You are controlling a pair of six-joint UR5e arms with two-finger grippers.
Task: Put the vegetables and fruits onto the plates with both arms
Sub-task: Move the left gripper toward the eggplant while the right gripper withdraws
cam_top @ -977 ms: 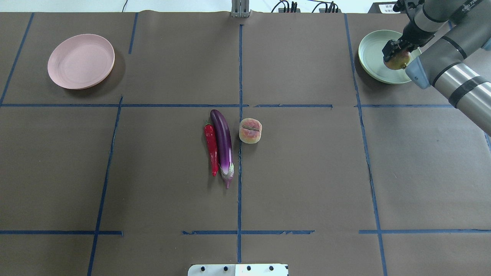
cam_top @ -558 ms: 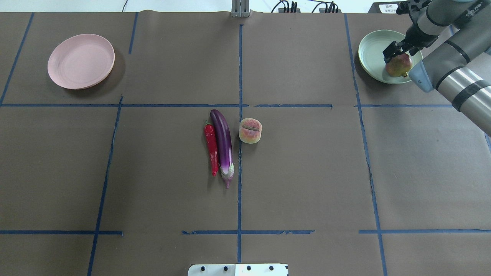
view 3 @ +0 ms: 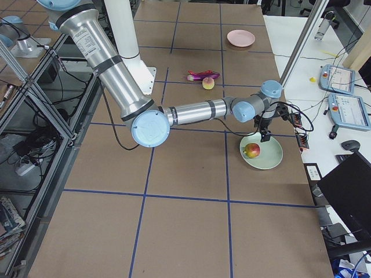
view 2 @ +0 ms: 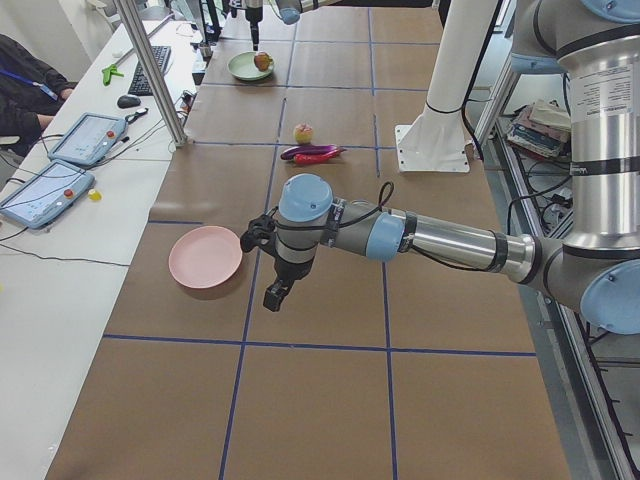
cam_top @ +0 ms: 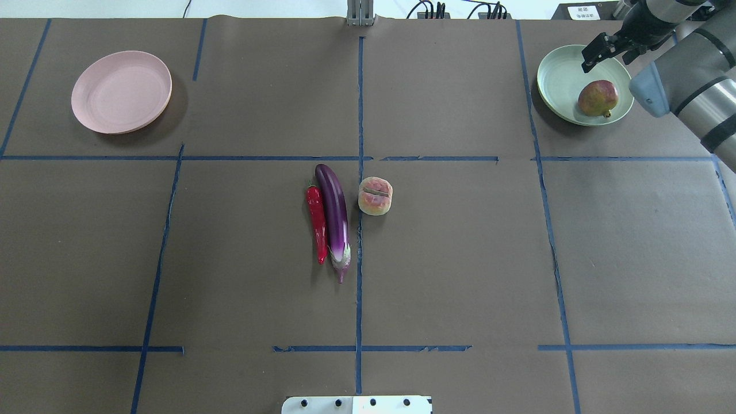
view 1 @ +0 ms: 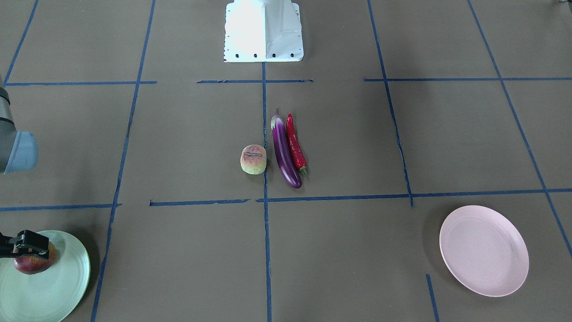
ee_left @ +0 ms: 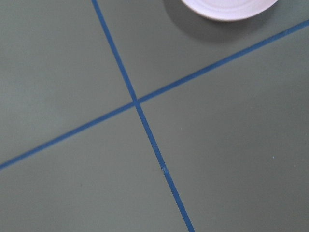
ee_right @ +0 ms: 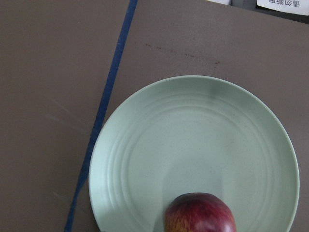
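Observation:
The pomegranate (cam_top: 598, 98) lies on the mint green plate (cam_top: 560, 80) at the far right; the right wrist view shows it (ee_right: 200, 215) at the plate's (ee_right: 145, 159) near edge. My right gripper (cam_top: 605, 53) is open and empty, raised above the plate's far side. The purple eggplant (cam_top: 335, 221) and the red chili (cam_top: 316, 223) lie side by side at the table's middle, with the peach-like fruit (cam_top: 375, 196) just right of them. The pink plate (cam_top: 121, 92) is at the far left. My left gripper (view 2: 277, 293) hovers near the pink plate (view 2: 205, 257); I cannot tell whether it is open.
Blue tape lines divide the brown table cover. The white robot base (view 1: 263, 29) stands at the near middle edge. Cables and a metal post (cam_top: 360, 14) line the far edge. Operator tablets (view 2: 55, 165) lie on a side desk.
My right gripper has opened, let go of the pomegranate and risen toward the far edge. The pomegranate now rests on the green plate.

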